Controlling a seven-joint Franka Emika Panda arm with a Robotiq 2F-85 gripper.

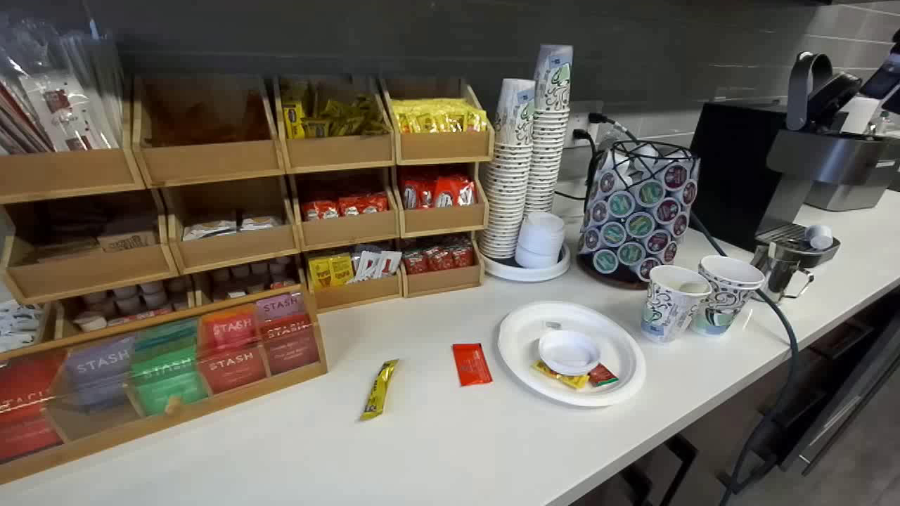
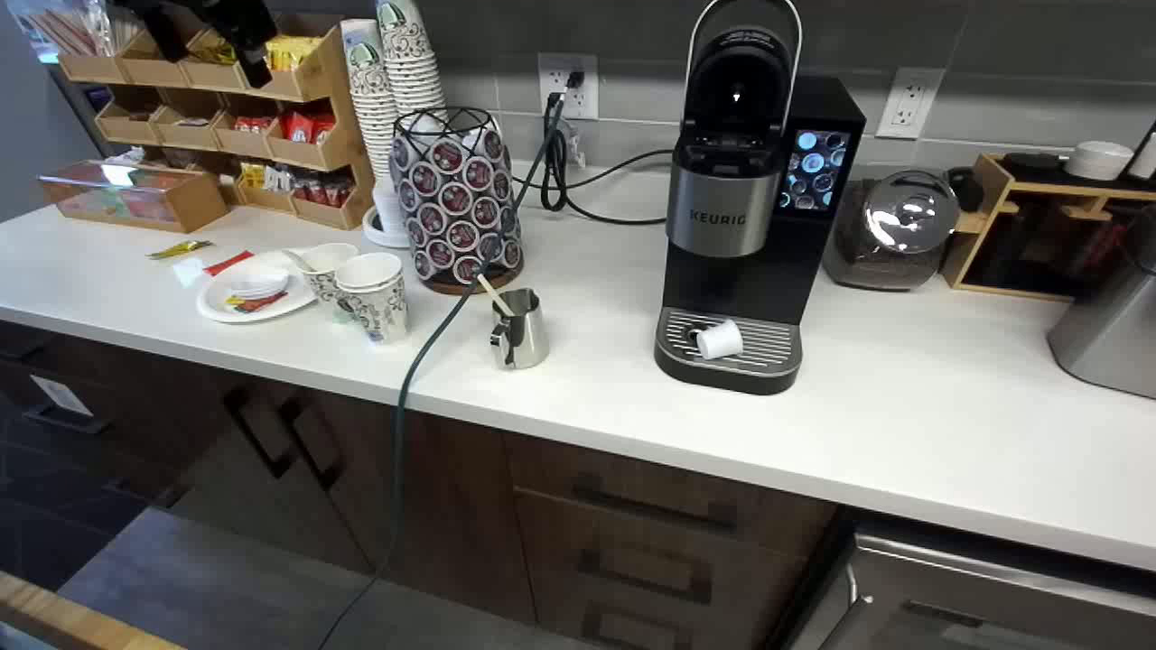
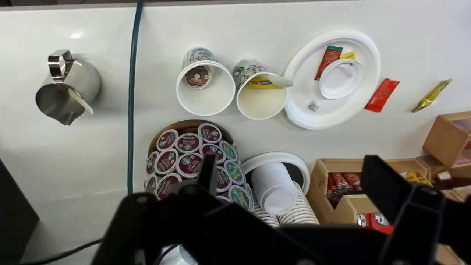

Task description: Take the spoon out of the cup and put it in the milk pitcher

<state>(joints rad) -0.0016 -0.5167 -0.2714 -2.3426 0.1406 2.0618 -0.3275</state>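
The cup is white with a bluish-green pattern and stands beside the plate; it also shows in an exterior view and the wrist view. A pale spoon leans in it, one end past the rim; it also shows in an exterior view. A yellow packet lies inside. The silver milk pitcher stands apart from the cups, with a pale stick or handle in it; it also shows in the wrist view. My gripper is open and empty, high over the counter's back; it shows in an exterior view.
A second patterned cup stands right beside the cup. A white plate holds a small bowl and packets. A dark cable crosses the counter between cups and pitcher. The coffee pod rack, cup stacks and wooden bins stand behind.
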